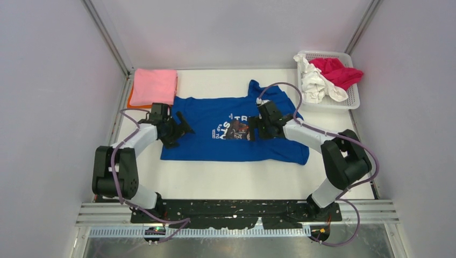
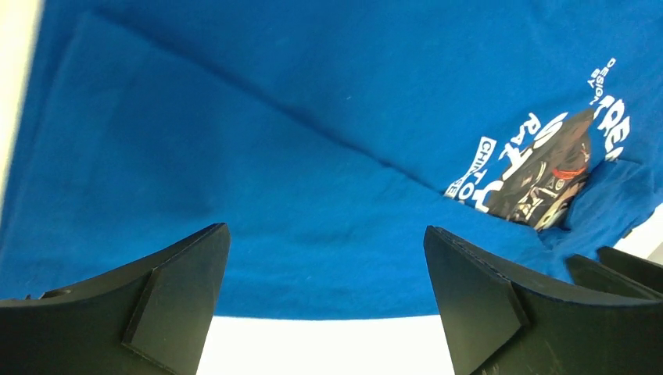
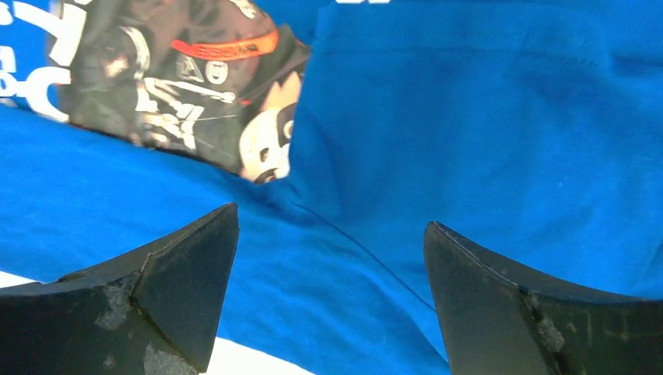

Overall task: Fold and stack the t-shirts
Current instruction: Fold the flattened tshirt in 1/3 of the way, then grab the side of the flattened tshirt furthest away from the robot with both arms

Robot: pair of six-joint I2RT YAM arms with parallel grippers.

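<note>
The royal-blue t-shirt (image 1: 212, 134) lies spread on the white table, its right side folded over part of the dark graphic (image 1: 239, 130). My left gripper (image 1: 180, 128) is open over the shirt's left edge; in the left wrist view (image 2: 324, 258) blue cloth fills the gap between its fingers. My right gripper (image 1: 257, 129) is open over the folded right part, beside the graphic (image 3: 180, 78); its wrist view (image 3: 328, 258) shows the blue t-shirt (image 3: 469, 125) below the open jaws. A folded pink t-shirt (image 1: 154, 86) lies on an orange one (image 1: 129, 100) at back left.
A white mesh basket (image 1: 352, 97) at back right holds a crimson t-shirt (image 1: 339, 72) and a white one (image 1: 314, 83). White walls with metal posts enclose the table. The arm bases stand on a black plate (image 1: 236, 210) at the near edge.
</note>
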